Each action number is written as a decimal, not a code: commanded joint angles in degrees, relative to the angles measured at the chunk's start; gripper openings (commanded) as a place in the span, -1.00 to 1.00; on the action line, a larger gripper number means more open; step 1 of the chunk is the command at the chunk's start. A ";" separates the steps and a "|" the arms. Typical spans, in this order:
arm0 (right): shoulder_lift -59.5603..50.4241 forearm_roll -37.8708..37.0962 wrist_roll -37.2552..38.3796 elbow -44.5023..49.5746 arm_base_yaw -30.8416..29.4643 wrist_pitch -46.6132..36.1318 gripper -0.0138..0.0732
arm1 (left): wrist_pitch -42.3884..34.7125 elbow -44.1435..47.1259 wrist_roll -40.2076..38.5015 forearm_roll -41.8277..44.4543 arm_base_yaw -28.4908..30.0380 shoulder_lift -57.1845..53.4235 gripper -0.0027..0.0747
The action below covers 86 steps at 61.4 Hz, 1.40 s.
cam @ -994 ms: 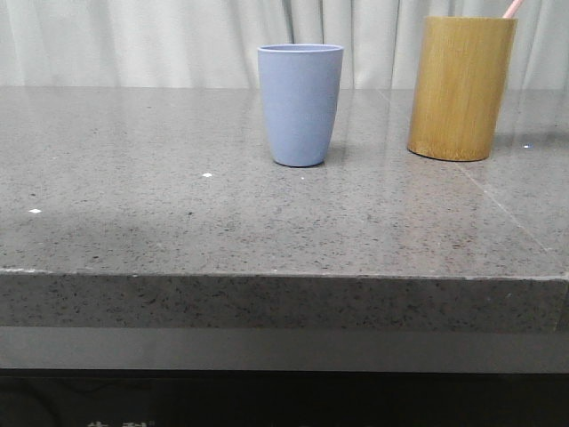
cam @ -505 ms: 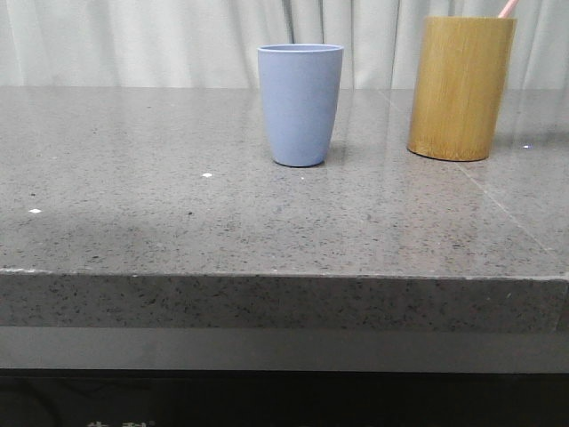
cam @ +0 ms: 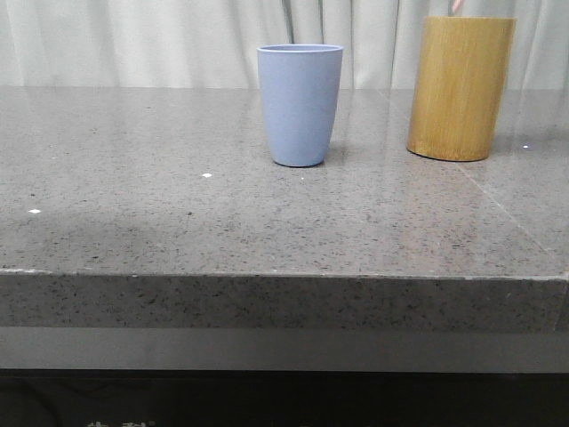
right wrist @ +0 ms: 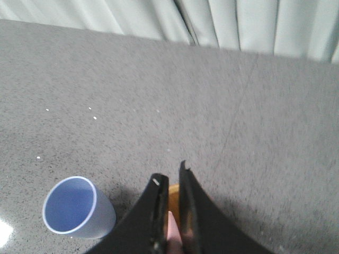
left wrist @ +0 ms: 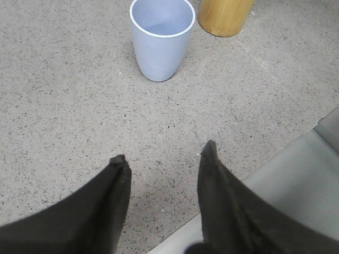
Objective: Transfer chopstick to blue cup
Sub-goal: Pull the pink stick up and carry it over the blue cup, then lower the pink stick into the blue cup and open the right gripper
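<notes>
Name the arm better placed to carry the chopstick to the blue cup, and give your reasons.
Right. The right gripper is shut on the chopstick above the bamboo holder. The left gripper hangs open and empty over the counter, short of the blue cup.

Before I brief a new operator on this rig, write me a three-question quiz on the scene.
1. True or false: the blue cup is empty.
2. What is the right gripper shut on? A) the chopstick B) the bamboo cylinder's rim C) nothing
3. Fill in: the left gripper hangs ____ above the grey countertop.

Key: 1 true; 2 A; 3 open.
</notes>
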 commanded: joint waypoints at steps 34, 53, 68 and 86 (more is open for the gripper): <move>-2.24 -11.54 -0.81 -4.16 26.42 -7.32 -0.82 | -3.89 -1.41 -0.10 -1.25 0.12 -1.00 -0.12; 6.42 -14.16 -0.81 -4.09 29.85 -8.01 -0.82 | -3.89 -1.41 -0.10 -1.25 0.12 -1.00 -0.12; 11.50 -14.08 -0.81 -4.09 29.85 -8.52 -0.77 | -3.89 -1.41 -0.10 -1.25 0.12 -1.00 -0.12; 13.13 -13.97 -0.55 -4.38 29.85 -8.63 0.09 | -3.89 -1.41 -0.10 -1.25 0.12 -1.00 -0.12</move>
